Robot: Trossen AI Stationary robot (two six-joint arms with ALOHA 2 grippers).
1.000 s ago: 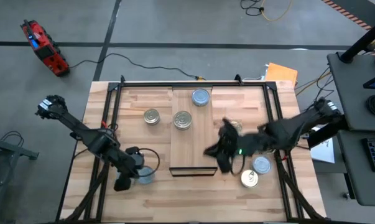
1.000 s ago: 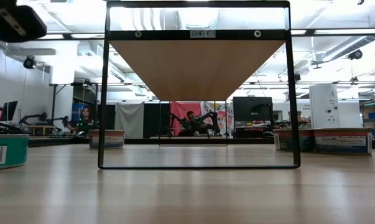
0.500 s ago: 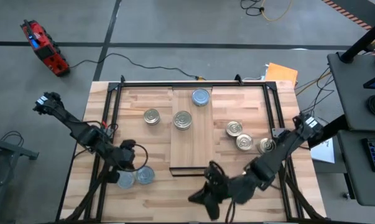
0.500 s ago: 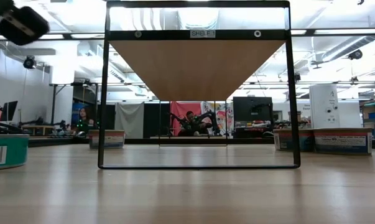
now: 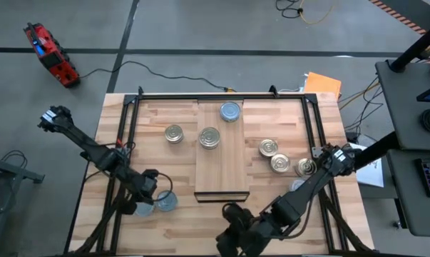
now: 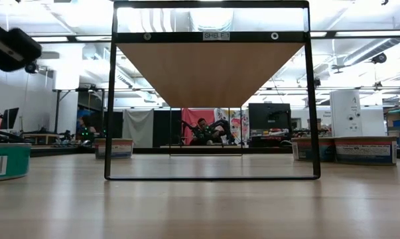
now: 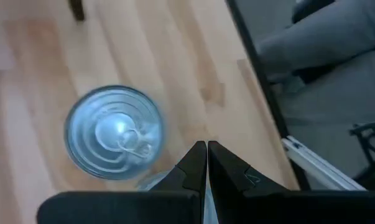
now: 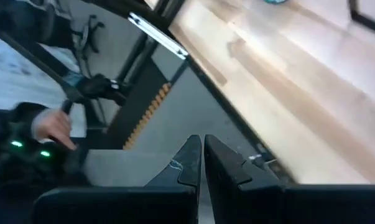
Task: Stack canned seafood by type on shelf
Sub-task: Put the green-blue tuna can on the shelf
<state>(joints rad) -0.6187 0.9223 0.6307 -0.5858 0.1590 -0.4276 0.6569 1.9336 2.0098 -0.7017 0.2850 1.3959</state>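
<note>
Right gripper [image 5: 229, 239] has swung off the cans right of the shelf [image 5: 222, 187] to the table's near edge, fingers clenched, empty. Left gripper [image 5: 138, 207] clenched, empty, over the blue-topped can [image 7: 112, 132] near-left. Shelf holds two tins; sorting barely begun.

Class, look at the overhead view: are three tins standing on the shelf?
No: only two tins stand on the shelf, a blue-grey-topped tin and a ringed-top tin.

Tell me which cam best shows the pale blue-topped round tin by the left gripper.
Left wrist view: the pale blue-topped round tin is whole in the picture, ringed lid and pull tab clear, beside the shut left gripper. High view shows it small, partly under the arm. Right wrist view shows just a sliver of it at the top edge. Whether the low view shows it, cannot tell.
</note>
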